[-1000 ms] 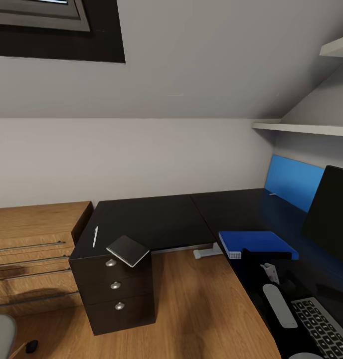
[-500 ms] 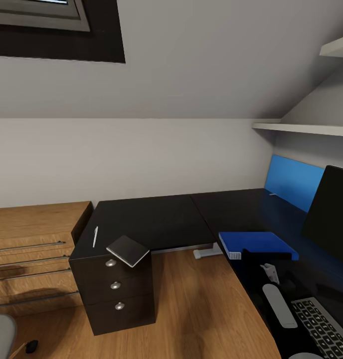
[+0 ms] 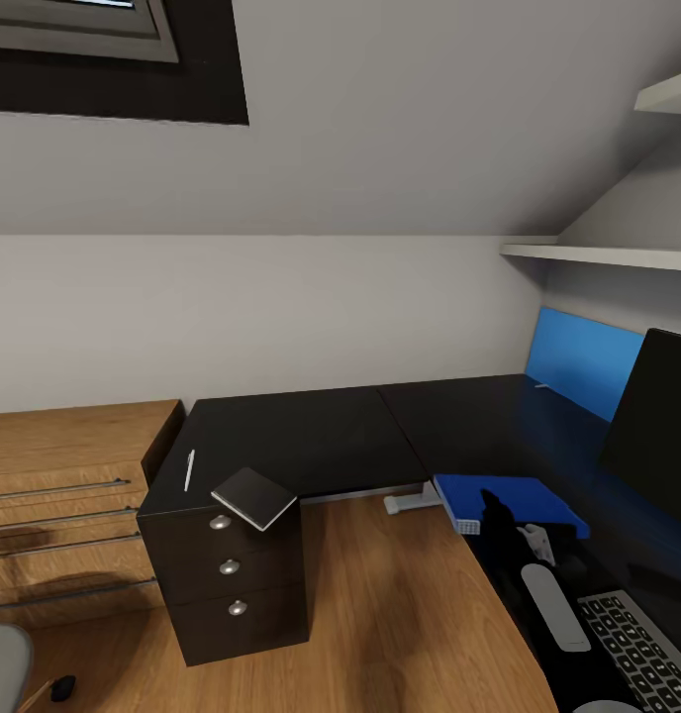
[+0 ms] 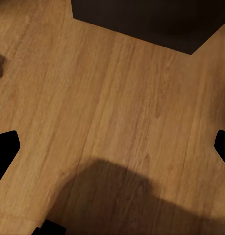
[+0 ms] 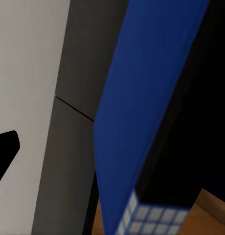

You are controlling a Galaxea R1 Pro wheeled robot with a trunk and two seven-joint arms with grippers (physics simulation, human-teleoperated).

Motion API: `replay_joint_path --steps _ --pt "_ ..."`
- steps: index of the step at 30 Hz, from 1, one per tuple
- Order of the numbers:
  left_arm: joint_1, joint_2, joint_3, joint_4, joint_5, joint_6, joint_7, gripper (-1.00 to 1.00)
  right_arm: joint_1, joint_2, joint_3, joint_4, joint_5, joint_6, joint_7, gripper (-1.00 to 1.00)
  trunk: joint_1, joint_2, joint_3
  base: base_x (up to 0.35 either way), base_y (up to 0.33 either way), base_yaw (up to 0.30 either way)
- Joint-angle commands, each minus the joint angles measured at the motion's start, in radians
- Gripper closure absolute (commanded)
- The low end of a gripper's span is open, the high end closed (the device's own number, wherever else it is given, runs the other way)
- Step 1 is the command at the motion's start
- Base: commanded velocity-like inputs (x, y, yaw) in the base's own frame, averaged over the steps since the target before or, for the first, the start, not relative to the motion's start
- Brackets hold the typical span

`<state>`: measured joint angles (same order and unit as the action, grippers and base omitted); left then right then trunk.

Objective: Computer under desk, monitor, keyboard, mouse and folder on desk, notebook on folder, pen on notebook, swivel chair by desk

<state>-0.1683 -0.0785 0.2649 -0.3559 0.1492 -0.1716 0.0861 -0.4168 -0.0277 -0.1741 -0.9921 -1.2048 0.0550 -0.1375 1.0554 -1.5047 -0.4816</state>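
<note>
A: Looking for the folder (image 3: 514,498) now?

B: Finding it flat on the desk (image 3: 311,436), near the inner corner of the black top, in front of the monitor (image 3: 657,426) and beyond the keyboard (image 3: 637,654).

A: Gripping it with the right gripper (image 3: 497,517)?

B: Seeing a dark shape over the near edge of the folder from the head camera, but failing to make out the jaws. Cannot tell whether clamping or spread. Catching one black fingertip (image 5: 4,152) from the right wrist camera, with the blue cover and white page edges close by.

A: And checking the left gripper (image 4: 112,147)?

B: Hanging over the wooden floor (image 4: 117,98), fingertips spread wide, holding nothing.

A: Spotting the notebook (image 3: 254,497)?

B: Lying at the far end of the desk, above the drawer unit (image 3: 232,584), one corner overhanging the front edge. Seeing the pen (image 3: 189,469) just beside it, near the end of the desk beside the light-wood cabinet (image 3: 63,475). Both well apart from the folder.

A: Noticing the swivel chair (image 3: 4,668)?

B: Glimpsing a bit of grey at the bottom corner, on the floor by the cabinet.
</note>
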Motion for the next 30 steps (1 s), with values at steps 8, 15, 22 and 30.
replay_joint_path --steps 8,15,22,30 --pt "0.0 -0.001 -0.003 0.0 0.01 -0.003 0.001 -1.0 0.0 0.0 0.002 -0.003 -0.006 0.005 -0.005 -1.0 0.0 -0.001 -0.001 -0.09 0.0 0.0" --pt "0.0 -0.001 -0.003 0.001 0.01 -0.002 0.001 -1.0 0.0 0.0 0.005 -0.003 -0.005 0.005 -0.005 -1.0 0.0 -0.001 -0.001 -0.023 0.0 0.0" --pt "0.0 -0.001 -0.003 0.002 0.011 -0.001 0.002 -1.0 0.0 0.003 0.009 -0.008 0.005 0.004 -0.003 -1.0 -0.027 0.048 0.021 0.0 0.0 0.0" --pt "0.0 -0.003 -0.007 0.003 0.011 0.0 0.003 -1.0 0.0 0.007 0.094 -0.014 0.178 0.005 -0.006 -1.0 -0.05 0.09 0.04 0.0 0.0 0.0"
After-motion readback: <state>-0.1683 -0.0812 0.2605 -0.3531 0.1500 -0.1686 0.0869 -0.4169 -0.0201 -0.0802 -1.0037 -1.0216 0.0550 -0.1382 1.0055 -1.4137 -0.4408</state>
